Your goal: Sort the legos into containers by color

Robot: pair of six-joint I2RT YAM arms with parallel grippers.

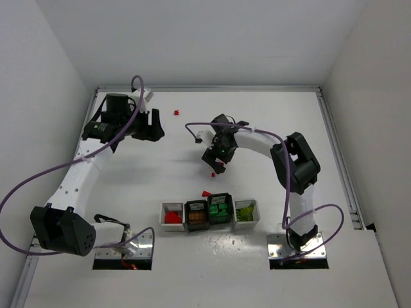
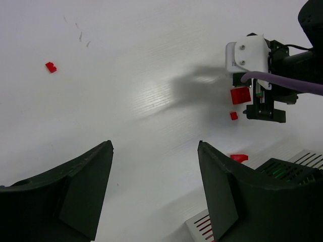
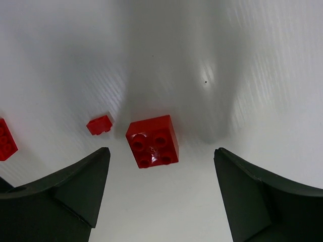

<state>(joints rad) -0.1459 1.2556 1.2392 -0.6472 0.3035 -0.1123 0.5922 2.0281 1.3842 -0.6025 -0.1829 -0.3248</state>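
Observation:
A red 2x2 lego (image 3: 152, 141) lies on the white table just beyond my right gripper (image 3: 160, 151), which is open and hovers over it. In the top view the right gripper (image 1: 217, 164) is at the table's middle. A tiny red stud (image 3: 99, 124) lies to the brick's left, and another red lego (image 3: 5, 139) is at the frame edge. A small red piece (image 1: 205, 192) lies just behind the containers (image 1: 172, 206). Another small red lego (image 1: 175, 113) lies far back. My left gripper (image 1: 151, 126) is open and empty at the back left; it shows in the left wrist view (image 2: 155, 143).
The four joined bins sit near the front: the white left one holds red pieces, a black one (image 1: 196, 213) orange-brown, a black one (image 1: 219, 209) green, the white right one (image 1: 246, 213) yellow-green. White walls surround the table.

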